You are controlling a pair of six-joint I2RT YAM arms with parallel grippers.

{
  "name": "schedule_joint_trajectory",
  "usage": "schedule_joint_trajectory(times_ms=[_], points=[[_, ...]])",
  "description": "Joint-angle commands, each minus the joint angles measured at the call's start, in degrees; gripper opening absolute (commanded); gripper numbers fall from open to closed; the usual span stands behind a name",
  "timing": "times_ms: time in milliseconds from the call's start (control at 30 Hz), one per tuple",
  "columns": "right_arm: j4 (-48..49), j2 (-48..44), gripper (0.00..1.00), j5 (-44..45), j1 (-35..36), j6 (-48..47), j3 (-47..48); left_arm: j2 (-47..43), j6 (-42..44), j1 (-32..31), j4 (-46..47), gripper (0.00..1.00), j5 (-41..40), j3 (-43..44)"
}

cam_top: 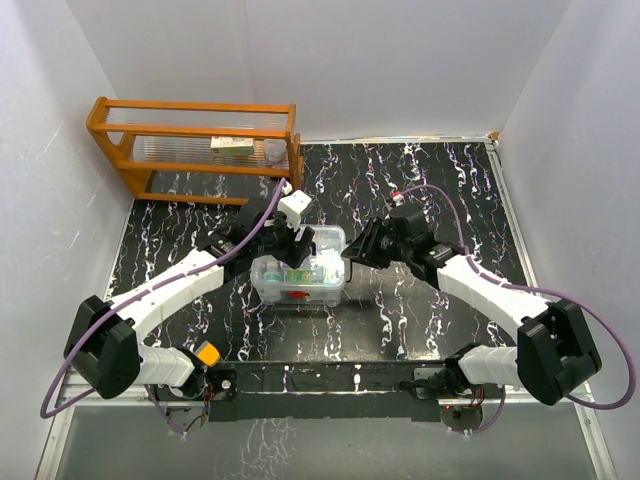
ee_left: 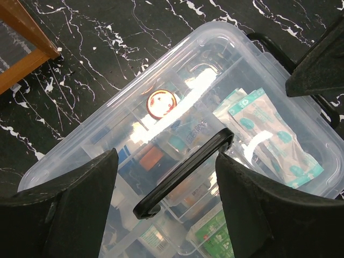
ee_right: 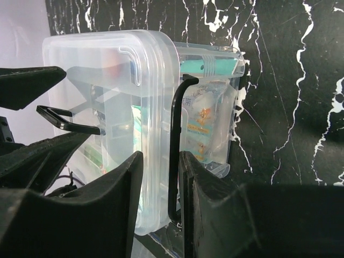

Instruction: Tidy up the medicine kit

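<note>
**A:** Top external view first: where does the kit sit?

**B:** The clear plastic medicine box [cam_top: 300,288], with rounded corners and a red front mark, stands on the black, white-veined worktop [cam_top: 430,190] at the middle of the frame. Its flat clear lid [ee_left: 209,59] is on top. The orange wooden rack [cam_top: 190,140] is well apart, at the upper left.

**A:** And the left fingers [ee_left: 70,209]?

**B:** Spread wide, released. In the left wrist view they stand either side of the lid's dark bar handle [ee_left: 185,173], touching nothing I can see. Through the lid show teal-and-white sachets [ee_left: 269,140] at the right and a small round orange-rimmed cap [ee_left: 161,103] near the centre.

**A:** The right fingers [ee_right: 113,199]?

**B:** Close together at the box's end, at the bottom of the right wrist view, with a thin black wire clasp [ee_right: 172,140] running between them. Whether they pinch it, I cannot tell.
</note>
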Motion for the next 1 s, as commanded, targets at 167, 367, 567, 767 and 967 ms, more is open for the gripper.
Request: schedule_joint_trajectory(times_ms=[167, 367, 567, 767, 967], points=[[-11.2, 1.7, 0.26, 12.9, 5.4, -4.0, 8.4, -0.3, -0.2, -0.2, -5.6, 0.68, -1.8, -2.8], [-14.7, 3.4, 0.21, 18.8, 9.0, -4.9, 11.9, -0.4, -0.3, -0.2, -5.3, 0.67, -1.8, -3.0], [-16.9, 5.2, 0.15, 22.2, 11.9, -4.9, 14.4, -0.8, -0.3, -0.2, -5.2, 0.67, -1.9, -3.3], [-17.8, 4.4, 0.2, 24.0, 12.7, -6.0, 16.7, -2.0, -1.0, -0.2, -5.9, 0.67, -2.3, -2.1], [-18.4, 3.1, 0.37, 25.4, 12.7, -9.0, 19.7, -5.8, -0.1, -0.2, -9.0, 0.72, 0.2, -0.4]])
